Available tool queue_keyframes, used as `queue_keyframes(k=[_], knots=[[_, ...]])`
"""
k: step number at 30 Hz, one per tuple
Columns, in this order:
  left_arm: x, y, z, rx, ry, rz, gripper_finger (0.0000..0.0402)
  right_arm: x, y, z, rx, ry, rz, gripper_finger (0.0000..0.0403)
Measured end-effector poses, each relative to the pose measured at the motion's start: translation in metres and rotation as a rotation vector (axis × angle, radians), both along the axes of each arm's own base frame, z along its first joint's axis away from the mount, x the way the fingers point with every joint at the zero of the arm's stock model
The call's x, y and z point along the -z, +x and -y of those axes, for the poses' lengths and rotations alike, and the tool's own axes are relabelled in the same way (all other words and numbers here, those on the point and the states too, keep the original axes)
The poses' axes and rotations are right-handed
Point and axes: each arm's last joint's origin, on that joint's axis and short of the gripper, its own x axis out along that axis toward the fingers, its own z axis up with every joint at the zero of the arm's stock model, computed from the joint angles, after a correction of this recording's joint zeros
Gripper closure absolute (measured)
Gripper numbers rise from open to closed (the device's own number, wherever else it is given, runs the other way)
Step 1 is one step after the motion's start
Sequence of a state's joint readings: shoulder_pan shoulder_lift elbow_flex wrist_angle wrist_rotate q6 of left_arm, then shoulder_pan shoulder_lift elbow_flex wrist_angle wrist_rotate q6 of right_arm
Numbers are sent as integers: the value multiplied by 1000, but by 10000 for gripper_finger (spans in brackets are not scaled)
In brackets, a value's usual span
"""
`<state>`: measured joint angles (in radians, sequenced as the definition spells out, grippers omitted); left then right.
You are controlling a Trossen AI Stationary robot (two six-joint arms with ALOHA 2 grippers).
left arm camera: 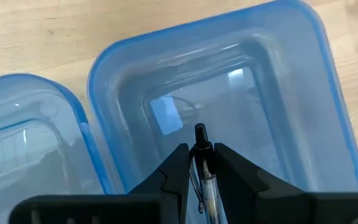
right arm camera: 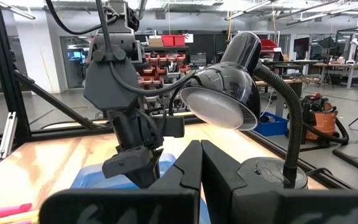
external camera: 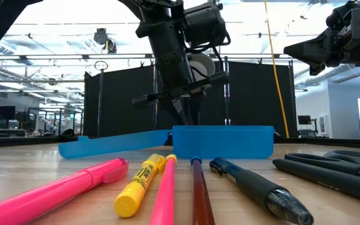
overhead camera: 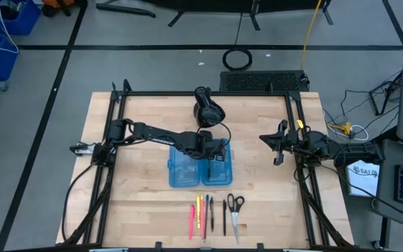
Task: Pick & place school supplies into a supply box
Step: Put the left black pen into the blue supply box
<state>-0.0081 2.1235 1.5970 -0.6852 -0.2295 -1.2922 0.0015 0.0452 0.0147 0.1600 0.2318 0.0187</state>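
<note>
The translucent blue supply box [overhead camera: 200, 166] lies open on the table, both halves side by side [left arm camera: 241, 87]. My left gripper [left arm camera: 201, 149] hovers over the half nearer the table's right side [overhead camera: 214, 150], shut on a clear pen with a black end [left arm camera: 204, 183]. On the table near the front edge lie a pink highlighter [external camera: 74, 187], a yellow marker [external camera: 139, 184], thin pens [overhead camera: 212, 213] and black-handled scissors [overhead camera: 235, 210]. My right gripper [right arm camera: 201, 155] waits shut at the table's right side [overhead camera: 277, 147]. My left gripper pinches the clear pen between its two fingers [left arm camera: 180, 165], close behind the pen's black end [left arm camera: 199, 134]. It comes from above, pointing down into the box half. The pen lies across the fingers, its black end sticking out past the fingertips, clear of the table.
A black gooseneck lamp [overhead camera: 208, 108] stands just beyond the box's far side, its shade close to my left arm [right arm camera: 219, 99]. Black frame rails run along the table's left and right sides [overhead camera: 303, 182]. Bare wood lies left of the box [overhead camera: 138, 182].
</note>
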Motion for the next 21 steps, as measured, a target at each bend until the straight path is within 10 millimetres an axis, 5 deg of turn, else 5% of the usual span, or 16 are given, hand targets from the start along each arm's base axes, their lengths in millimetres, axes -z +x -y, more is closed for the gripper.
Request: queue_keyframes(k=[21], knots=[[24,6,-7,26,-28,-35,330,0,0,0,1,-2,-3,403]])
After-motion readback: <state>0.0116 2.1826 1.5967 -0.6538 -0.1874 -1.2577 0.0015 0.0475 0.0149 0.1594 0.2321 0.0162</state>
